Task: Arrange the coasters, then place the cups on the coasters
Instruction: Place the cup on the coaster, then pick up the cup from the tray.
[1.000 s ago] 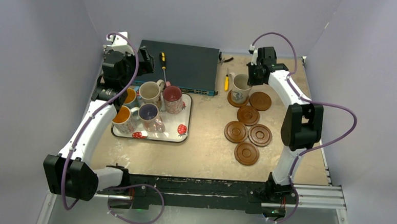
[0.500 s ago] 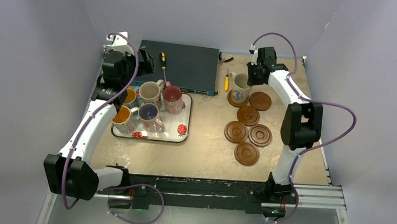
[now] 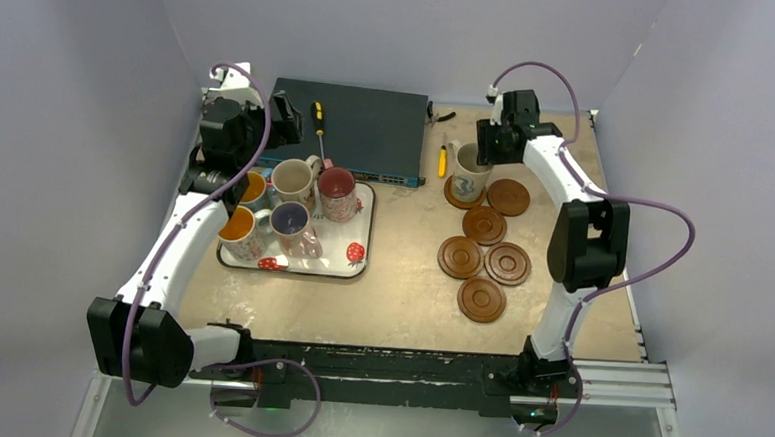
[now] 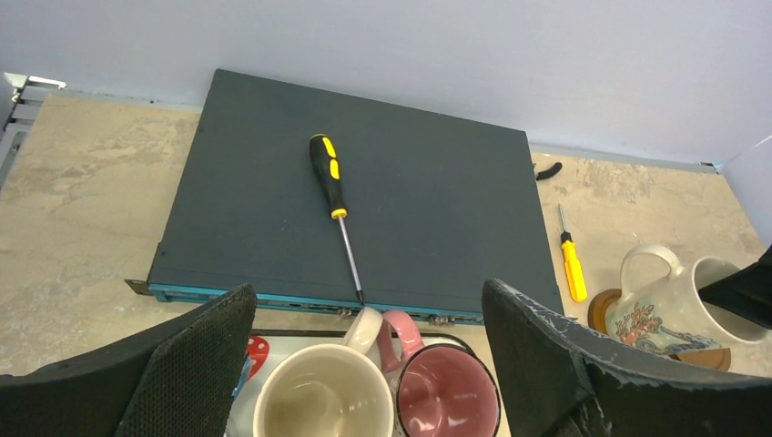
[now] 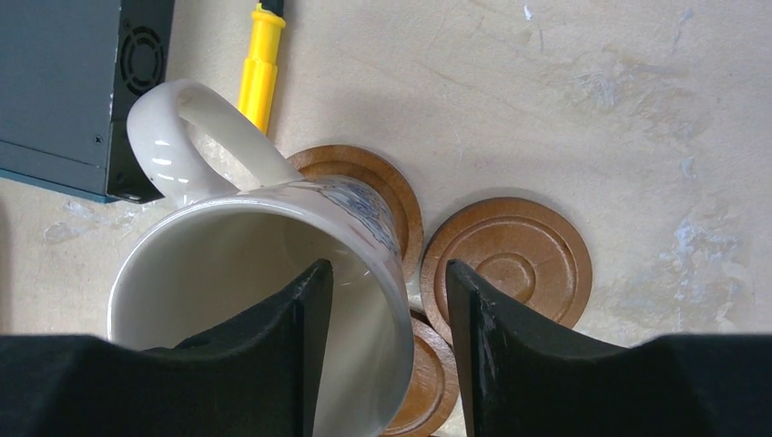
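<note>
A cream cup (image 3: 469, 168) stands on a coaster (image 3: 453, 195) at the back right. My right gripper (image 3: 487, 149) hangs over it, open. One finger is inside the cup (image 5: 264, 273) and one outside, and both stand off its wall around my right gripper (image 5: 387, 273). Several more coasters, such as one coaster (image 3: 508, 197), lie bare nearby. My left gripper (image 3: 283, 121) is open and empty above the tray's back edge. Below my left gripper (image 4: 369, 291) sit a cream cup (image 4: 319, 401) and a pink-lined cup (image 4: 446, 401).
The white strawberry tray (image 3: 351, 262) holds several cups, among them a purple-lined cup (image 3: 290, 218) and an orange-lined cup (image 3: 237, 226). A dark flat box (image 3: 353, 127) carries a black-and-yellow screwdriver (image 3: 319, 120). A yellow screwdriver (image 3: 442, 161) lies beside the right cup.
My right gripper's jaws have spread apart and let go of the cream cup's wall. The cup stays on its coaster. The left arm has barely moved.
</note>
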You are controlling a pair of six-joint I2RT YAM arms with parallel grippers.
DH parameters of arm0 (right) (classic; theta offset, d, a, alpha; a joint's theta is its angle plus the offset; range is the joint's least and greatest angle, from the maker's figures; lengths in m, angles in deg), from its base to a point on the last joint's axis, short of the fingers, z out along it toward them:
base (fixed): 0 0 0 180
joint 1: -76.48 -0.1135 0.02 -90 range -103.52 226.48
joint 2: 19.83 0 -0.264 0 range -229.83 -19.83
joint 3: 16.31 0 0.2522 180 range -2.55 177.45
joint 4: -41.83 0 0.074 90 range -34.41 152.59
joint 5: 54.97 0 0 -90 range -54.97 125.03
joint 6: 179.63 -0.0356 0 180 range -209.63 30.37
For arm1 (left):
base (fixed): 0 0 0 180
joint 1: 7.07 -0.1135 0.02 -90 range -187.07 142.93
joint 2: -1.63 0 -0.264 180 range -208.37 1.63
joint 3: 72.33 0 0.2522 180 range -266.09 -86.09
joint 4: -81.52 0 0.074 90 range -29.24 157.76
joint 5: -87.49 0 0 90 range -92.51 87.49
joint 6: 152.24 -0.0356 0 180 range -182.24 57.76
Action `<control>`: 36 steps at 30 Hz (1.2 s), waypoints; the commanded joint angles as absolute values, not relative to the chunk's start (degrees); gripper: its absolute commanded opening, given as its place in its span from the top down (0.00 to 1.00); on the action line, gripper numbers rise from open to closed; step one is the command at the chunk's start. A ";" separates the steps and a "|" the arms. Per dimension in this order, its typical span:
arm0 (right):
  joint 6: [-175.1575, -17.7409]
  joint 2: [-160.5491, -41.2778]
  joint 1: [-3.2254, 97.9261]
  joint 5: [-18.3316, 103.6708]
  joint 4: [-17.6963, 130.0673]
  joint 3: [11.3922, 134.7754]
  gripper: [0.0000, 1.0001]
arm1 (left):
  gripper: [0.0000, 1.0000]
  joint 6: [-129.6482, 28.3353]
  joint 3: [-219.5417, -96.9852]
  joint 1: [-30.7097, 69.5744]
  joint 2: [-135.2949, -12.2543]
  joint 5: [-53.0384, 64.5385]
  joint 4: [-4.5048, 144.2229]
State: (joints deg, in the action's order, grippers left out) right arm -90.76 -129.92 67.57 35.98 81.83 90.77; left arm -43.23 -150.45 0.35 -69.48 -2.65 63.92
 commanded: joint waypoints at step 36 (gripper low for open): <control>-122.63 -120.55 33.63 21.92 74.35 90.75 0.41 | 0.14 -41.48 -151.97 -0.13 -73.16 0.07 64.85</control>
